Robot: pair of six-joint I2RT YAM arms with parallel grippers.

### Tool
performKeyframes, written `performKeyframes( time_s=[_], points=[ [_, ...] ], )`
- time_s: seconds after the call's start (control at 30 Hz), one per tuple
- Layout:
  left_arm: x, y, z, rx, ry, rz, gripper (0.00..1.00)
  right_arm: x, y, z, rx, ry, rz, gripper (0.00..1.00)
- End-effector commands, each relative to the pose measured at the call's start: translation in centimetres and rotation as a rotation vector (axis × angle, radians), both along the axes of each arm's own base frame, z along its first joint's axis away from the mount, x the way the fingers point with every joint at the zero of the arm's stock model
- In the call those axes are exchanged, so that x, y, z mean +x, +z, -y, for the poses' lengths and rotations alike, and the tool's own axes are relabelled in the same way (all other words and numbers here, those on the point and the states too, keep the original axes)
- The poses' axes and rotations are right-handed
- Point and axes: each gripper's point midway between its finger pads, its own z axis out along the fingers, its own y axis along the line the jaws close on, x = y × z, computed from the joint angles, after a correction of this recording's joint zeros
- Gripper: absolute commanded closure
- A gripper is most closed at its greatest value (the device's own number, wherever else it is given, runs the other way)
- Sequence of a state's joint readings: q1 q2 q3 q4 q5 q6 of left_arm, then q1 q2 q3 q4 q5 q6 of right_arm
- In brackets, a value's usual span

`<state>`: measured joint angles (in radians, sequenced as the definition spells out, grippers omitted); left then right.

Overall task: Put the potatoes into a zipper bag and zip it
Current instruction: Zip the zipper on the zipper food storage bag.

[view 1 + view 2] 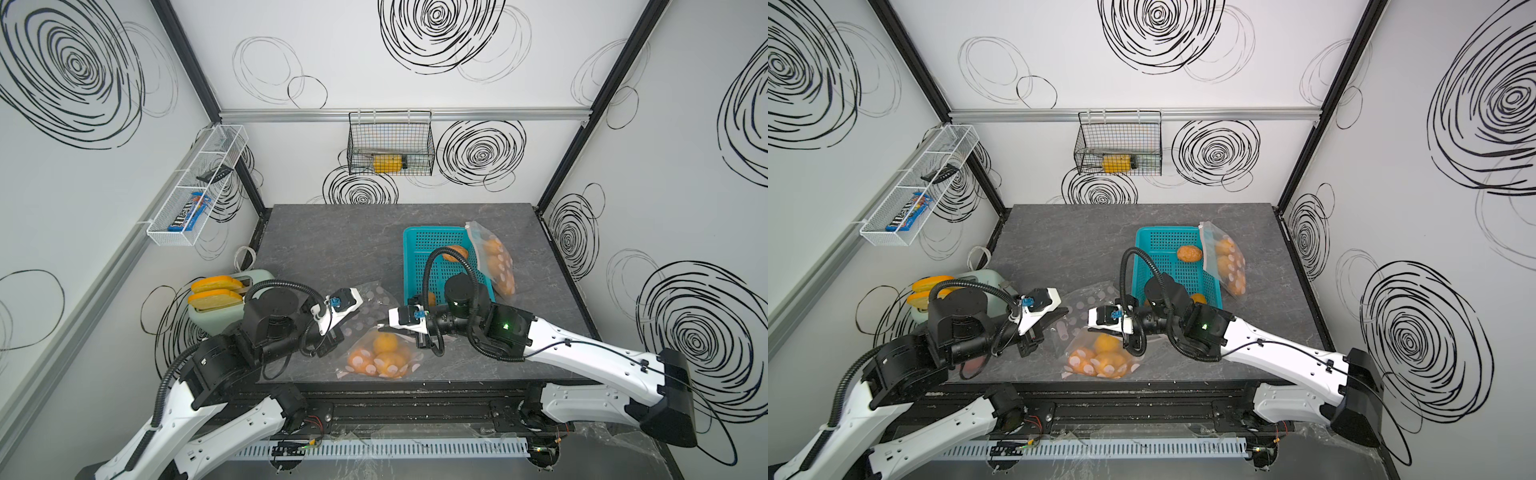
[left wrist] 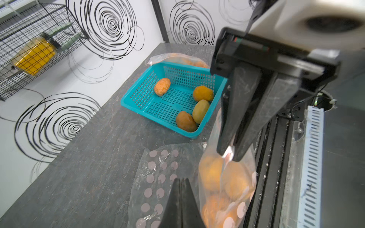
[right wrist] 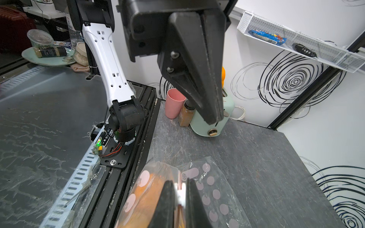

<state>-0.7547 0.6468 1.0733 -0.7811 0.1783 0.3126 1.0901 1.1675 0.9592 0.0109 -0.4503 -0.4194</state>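
**Two arms at a table with a part-filled zipper bag**

A dark grey, stone-patterned table stands between white walls drawn over with black scribbled rings. Near the table's front edge, in both top views, a clear zipper bag printed with pale dots holds several orange-brown potatoes. The right hand pinches the top edge of this bag. In the right wrist view a white strip of the bag shows between its closed fingers.

The left hand is just beside the bag on its left, above an empty dotted bag that lies flat on the table. Its jaws are narrow, with only a thin slit between them and nothing gripped. Whether its tips touch the empty bag cannot be told.

Behind the right arm sits a teal basket. The left wrist view shows four more potatoes in it, one of them a paler yellow-green potato. A second filled bag leans on the basket's right side.

At the table's left edge a pale green toaster carries two toast slices. A black wire basket hangs on the back wall and a white mesh shelf on the left wall.
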Motion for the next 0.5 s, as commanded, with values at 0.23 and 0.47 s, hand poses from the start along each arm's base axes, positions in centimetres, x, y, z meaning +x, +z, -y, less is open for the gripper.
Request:
performKeyframes(
  time_s=[0.23, 0.47],
  points=[
    [-3.0, -1.3, 3.1, -0.112, -0.248, -0.026, 0.47, -0.9, 1.0, 0.4, 0.053, 0.035, 0.024, 1.00],
    [-3.0, -3.6, 3.9, -0.071, -0.285, -0.083, 0.49, -1.2, 1.0, 0.4, 0.058, 0.048, 0.023, 1.00]
  ],
)
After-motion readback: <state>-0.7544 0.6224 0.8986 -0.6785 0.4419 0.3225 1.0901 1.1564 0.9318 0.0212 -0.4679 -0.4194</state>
